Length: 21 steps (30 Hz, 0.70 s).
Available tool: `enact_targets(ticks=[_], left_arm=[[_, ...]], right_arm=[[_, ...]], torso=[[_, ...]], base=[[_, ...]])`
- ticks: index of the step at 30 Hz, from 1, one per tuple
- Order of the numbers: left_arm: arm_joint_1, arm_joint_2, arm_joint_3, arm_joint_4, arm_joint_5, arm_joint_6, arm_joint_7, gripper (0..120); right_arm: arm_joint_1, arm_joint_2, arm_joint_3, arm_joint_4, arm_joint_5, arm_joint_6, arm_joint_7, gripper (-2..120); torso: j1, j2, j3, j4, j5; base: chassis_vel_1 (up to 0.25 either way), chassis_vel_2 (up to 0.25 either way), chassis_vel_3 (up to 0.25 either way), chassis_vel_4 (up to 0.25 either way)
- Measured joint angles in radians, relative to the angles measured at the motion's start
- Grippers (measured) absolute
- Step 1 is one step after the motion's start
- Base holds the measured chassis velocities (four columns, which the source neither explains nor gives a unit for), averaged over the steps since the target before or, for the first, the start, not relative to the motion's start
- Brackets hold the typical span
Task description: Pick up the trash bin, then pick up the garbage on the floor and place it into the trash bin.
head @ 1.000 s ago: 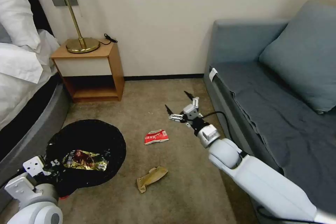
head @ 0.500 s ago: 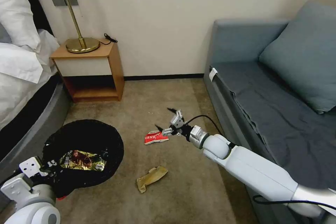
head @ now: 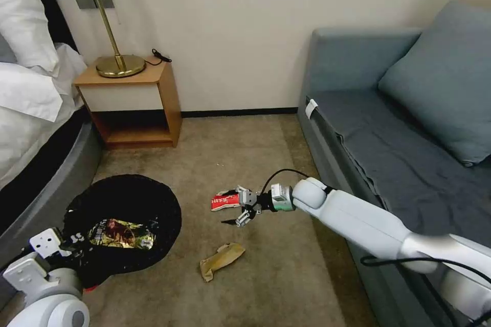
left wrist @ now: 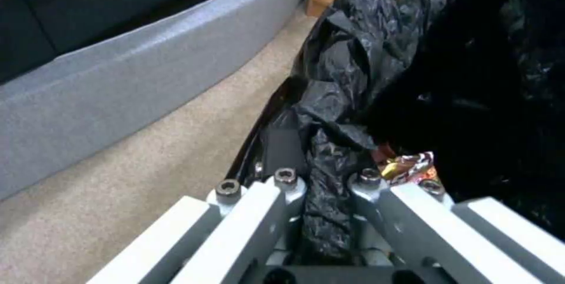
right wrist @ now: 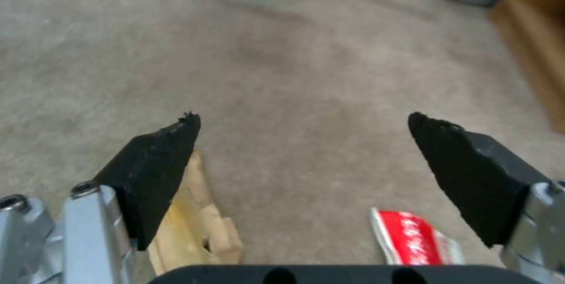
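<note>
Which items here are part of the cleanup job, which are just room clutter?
Job:
- trash bin, held by left gripper
- gold snack wrapper in the bin
- red-and-white packet
- brown paper wrapper
- right gripper, open

Clutter:
- lamp
- nightstand
- sofa
- bed

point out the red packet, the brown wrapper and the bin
red packet (head: 225,201), head view, on its red face left of the open right tool (head: 231,208).
brown wrapper (head: 222,259), head view, mid-crumple.
trash bin (head: 128,199), head view, far rim's black bag.

Bare carpet (head: 266,271) between sofa (head: 388,163) and nightstand (head: 133,107)
</note>
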Motion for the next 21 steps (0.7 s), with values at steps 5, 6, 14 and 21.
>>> enact_targets(ticks=[5, 6, 14, 21], left_arm=[[0.000, 0.000, -0.001, 0.003, 0.001, -0.001, 0.000, 3], [0.000, 0.000, -0.002, 0.005, 0.002, -0.002, 0.000, 3], [0.001, 0.000, 0.003, 0.003, 0.009, -0.003, 0.000, 3], [0.007, 0.000, -0.013, 0.000, 0.003, -0.005, 0.000, 3]], right_arm=[[0.037, 0.071, -0.088, -0.083, -0.012, 0.012, -0.010, 96], [0.052, 0.093, -0.133, -0.113, -0.016, 0.013, -0.013, 96], [0.066, 0.184, -0.237, -0.284, -0.088, 0.041, -0.068, 96], [0.047, 0.214, -0.241, -0.360, -0.124, 0.059, -0.084, 95]], torso=[[0.000, 0.000, 0.000, 0.0002, 0.0001], [0.000, 0.000, 0.000, 0.0003, -0.0005], [0.000, 0.000, 0.000, 0.0000, -0.0002], [0.000, 0.000, 0.000, -0.0001, -0.0002]], base=[[0.000, 0.000, 0.000, 0.000], [0.000, 0.000, 0.000, 0.000], [0.000, 0.000, 0.000, 0.000], [0.000, 0.000, 0.000, 0.000]])
